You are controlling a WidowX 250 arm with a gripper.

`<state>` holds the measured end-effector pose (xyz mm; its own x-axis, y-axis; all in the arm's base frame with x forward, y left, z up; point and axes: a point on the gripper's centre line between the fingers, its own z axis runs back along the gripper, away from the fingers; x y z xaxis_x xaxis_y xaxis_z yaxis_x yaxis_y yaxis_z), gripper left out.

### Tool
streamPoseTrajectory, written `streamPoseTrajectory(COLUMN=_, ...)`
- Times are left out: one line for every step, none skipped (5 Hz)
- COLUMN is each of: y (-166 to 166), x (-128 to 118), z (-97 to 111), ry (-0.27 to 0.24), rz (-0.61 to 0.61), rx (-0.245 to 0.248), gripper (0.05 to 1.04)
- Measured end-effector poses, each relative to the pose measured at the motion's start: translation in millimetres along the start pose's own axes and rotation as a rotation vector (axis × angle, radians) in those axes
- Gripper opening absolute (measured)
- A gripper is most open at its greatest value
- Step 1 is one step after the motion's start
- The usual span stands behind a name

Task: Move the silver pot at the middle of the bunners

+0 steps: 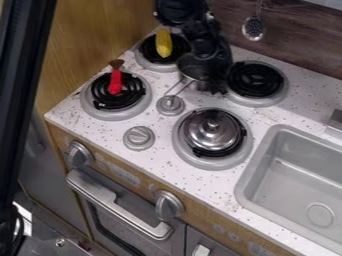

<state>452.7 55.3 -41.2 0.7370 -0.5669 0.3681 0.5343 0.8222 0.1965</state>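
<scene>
The black gripper (217, 85) hangs down over the middle of the stove top, low beside the silver pot (192, 70). Part of the pot is hidden behind the gripper; its dark inside and rim show on the left, and its thin handle points down-left toward a knob. The pot stands among the burners, left of the back right burner (256, 80). Whether the gripper touches the pot's wall, I cannot tell.
A silver lid (214, 129) rests on the front right burner. The back left burner holds a yellow corn (163, 43), the front left one a red-handled brush (115, 82). A grey sink (287, 170) lies at right; a slotted spoon (254, 28) hangs behind.
</scene>
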Motion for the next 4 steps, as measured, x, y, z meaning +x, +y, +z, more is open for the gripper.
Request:
streamPoseTrajectory(y=10, x=-9, z=4, ry=0.039, rz=-0.010, rx=-0.009, gripper=0.081)
streamPoseTrajectory(y=19, x=-16, z=5, ry=0.072, rz=0.013, rx=-0.007, gripper=0.081)
streamPoseTrajectory(y=25, x=-24, z=6, ry=0.113, rz=0.036, rx=-0.014, gripper=0.081)
streamPoseTrajectory(y=25, x=-44, z=6, ry=0.169, rz=0.078, rx=-0.032, gripper=0.080)
